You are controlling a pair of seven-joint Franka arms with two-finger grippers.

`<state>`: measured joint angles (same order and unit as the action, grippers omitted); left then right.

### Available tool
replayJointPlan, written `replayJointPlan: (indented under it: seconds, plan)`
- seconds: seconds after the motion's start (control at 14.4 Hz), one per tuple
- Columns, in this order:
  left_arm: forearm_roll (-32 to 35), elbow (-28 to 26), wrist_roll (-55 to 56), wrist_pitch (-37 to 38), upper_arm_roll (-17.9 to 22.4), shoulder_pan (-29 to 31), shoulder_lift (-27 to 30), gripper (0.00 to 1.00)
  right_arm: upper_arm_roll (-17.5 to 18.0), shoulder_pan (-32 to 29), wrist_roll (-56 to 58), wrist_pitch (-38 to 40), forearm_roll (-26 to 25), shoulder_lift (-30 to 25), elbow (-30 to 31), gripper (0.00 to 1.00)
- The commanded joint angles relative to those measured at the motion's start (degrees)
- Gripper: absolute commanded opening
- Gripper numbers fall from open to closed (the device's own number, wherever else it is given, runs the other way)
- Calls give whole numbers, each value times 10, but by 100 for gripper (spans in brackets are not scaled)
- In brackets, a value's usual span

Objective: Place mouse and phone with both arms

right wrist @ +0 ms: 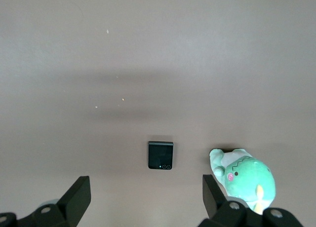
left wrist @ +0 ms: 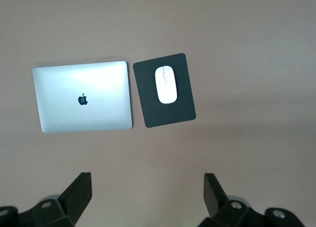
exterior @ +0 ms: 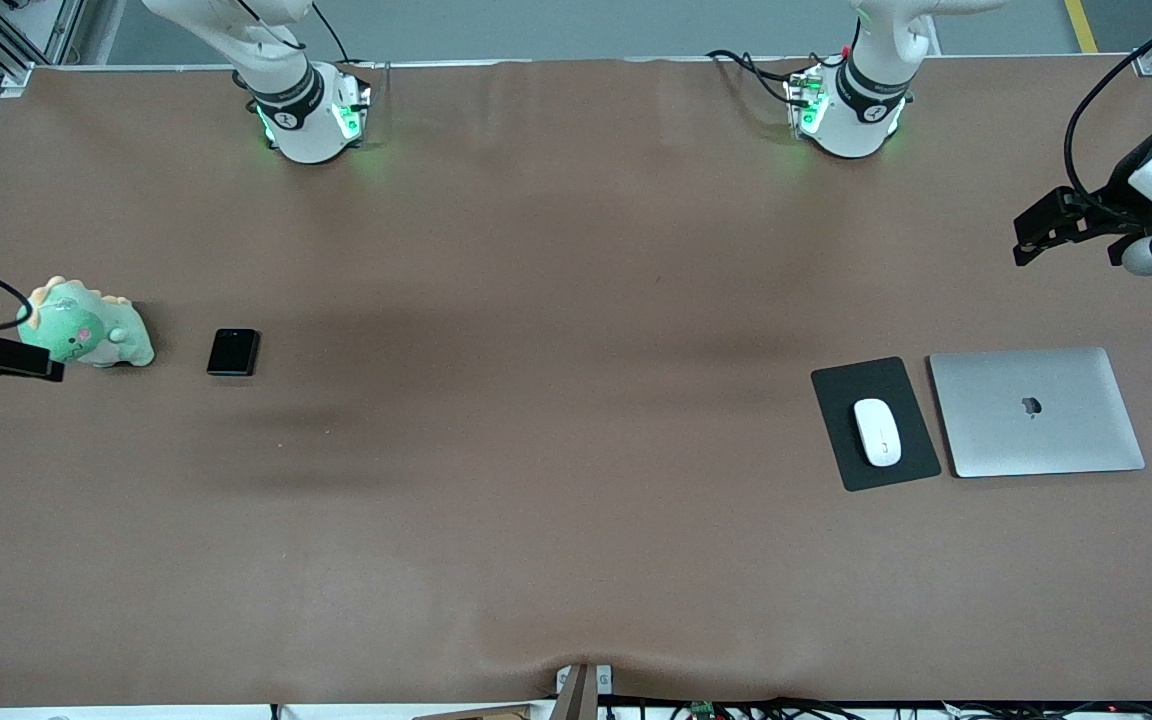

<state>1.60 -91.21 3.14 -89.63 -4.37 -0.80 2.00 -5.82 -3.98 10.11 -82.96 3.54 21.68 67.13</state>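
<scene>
The mouse point(exterior: 877, 432) lies on a black pad point(exterior: 874, 423) beside a closed laptop point(exterior: 1036, 411). The phone point(exterior: 233, 352) lies beside a green plush toy point(exterior: 86, 325). The left gripper point(left wrist: 148, 195) and right gripper point(right wrist: 146, 195) hang above the brown table point(exterior: 536, 300), fingers spread and empty.

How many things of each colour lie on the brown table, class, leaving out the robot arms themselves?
Black: 2, the phone and the mouse pad
White: 1, the mouse
Silver: 1, the closed laptop
Green: 1, the plush dinosaur
Total: 5
</scene>
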Motion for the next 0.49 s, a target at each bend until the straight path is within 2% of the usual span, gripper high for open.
replayJointPlan:
  seconds: [0.0, 0.21, 0.42]
  plan:
    - [6, 9, -11, 16, -1, 3, 1, 100, 3, -1, 1, 44, -4, -49, 13, 100]
    - [6, 9, -13, 16, -1, 4, 1, 100, 5, 1, 1, 49, -4, -103, 49, 100]
    - [5, 10, -15, 16, -1, 4, 1, 100, 4, 20, -10, 41, -8, -188, 141, 100]
